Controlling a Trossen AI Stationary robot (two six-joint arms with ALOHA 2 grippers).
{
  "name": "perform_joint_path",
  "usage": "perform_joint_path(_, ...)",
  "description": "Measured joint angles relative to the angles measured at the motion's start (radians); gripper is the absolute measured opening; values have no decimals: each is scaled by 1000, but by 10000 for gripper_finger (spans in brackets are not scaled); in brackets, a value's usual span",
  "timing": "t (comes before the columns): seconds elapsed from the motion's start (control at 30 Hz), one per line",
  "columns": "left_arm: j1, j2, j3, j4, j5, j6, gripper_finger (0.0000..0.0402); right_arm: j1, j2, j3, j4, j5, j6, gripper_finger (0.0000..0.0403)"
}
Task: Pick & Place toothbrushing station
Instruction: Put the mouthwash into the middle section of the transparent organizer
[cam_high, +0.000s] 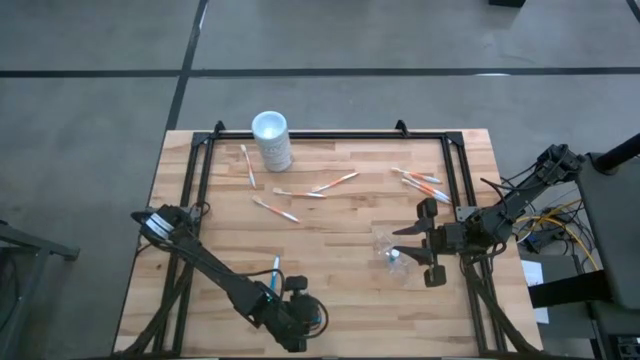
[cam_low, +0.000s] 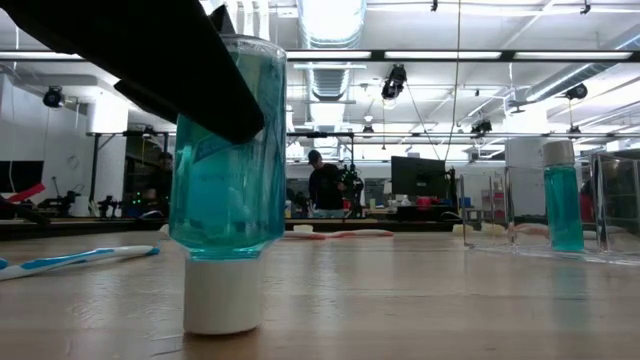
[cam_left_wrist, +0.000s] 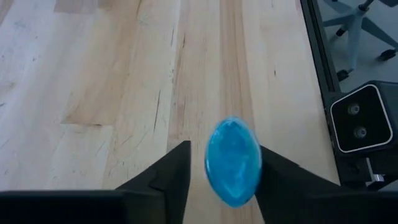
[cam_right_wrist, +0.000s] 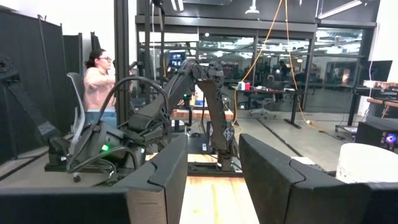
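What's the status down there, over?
Left pincer around upturned blue bottle. Right pincer open, high above clear cup. Toothbrushes lie scattered.

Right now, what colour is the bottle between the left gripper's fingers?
Teal blue bottle standing on a white cap; the low view shows it best.

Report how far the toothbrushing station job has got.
Done: nothing looks placed. The toothbrushes lie scattered on the table, apparently none in the clear cup.
In hand: the left gripper straddles a blue bottle standing on its white cap, with a gap on one side. The right gripper is open and empty high above the clear cup.
Left: gathering the brushes, probably everything.
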Motion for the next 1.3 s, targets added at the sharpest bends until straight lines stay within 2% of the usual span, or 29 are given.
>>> perform_joint_path(0.17, 0, 0, 6, -1, 0, 0, 116, 0, 0, 0, 0, 0, 0, 141)
perform_joint_path(0.33, 0, 0, 10, 0, 0, -1, 99, 0, 0, 0, 0, 0, 0, 141)
perform_joint_path(0.67, 0, -9, 12, 8, -5, 4, 98, 0, 0, 0, 0, 0, 0, 141)
perform_joint_path(1.3, 0, -112, 13, 50, -86, 105, 97, 0, 0, 0, 0, 0, 0, 141)
